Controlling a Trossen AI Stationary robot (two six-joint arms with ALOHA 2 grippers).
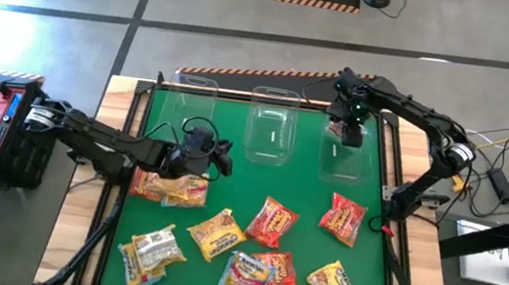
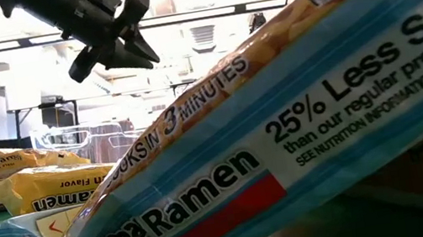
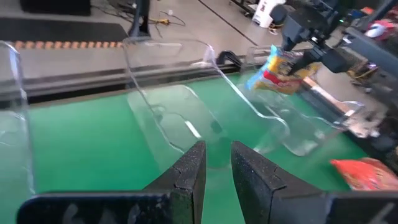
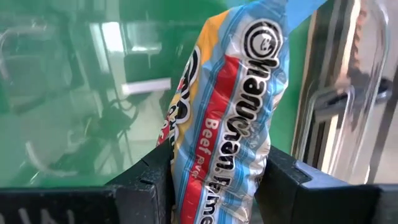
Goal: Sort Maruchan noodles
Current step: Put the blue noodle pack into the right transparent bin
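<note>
Several Maruchan noodle packets lie flat on the green mat [image 1: 119,272], among them orange ones [image 1: 218,233] and red ones [image 1: 343,218]. One blue-and-red beef packet [image 4: 230,106] hangs over the right clear bin [image 1: 346,155], with my right gripper [image 1: 347,130] shut on it. My left gripper [image 3: 217,171] hovers over the mat's left half near an orange packet [image 1: 170,188]. It faces the bins, shut to a narrow slit with nothing between its fingers. In the low view a beef packet [image 2: 285,149] lies right before the camera. My right gripper pinches the beef packet around its middle between its two fingers, one finger [image 4: 146,183] on each side. The fingers point steeply down from above. The packet sticks out past them [image 3: 280,68] at both ends, crumpled narrow in the hold, clear of the bin.
Three clear bins stand in a row at the mat's far edge: left [image 1: 190,105], middle [image 1: 272,125] and right. Loose packets fill the mat's near half [image 1: 257,273]. Bare mat lies between the bins and the packets. Cables and gear sit beyond the table's right edge [image 1: 496,179].
</note>
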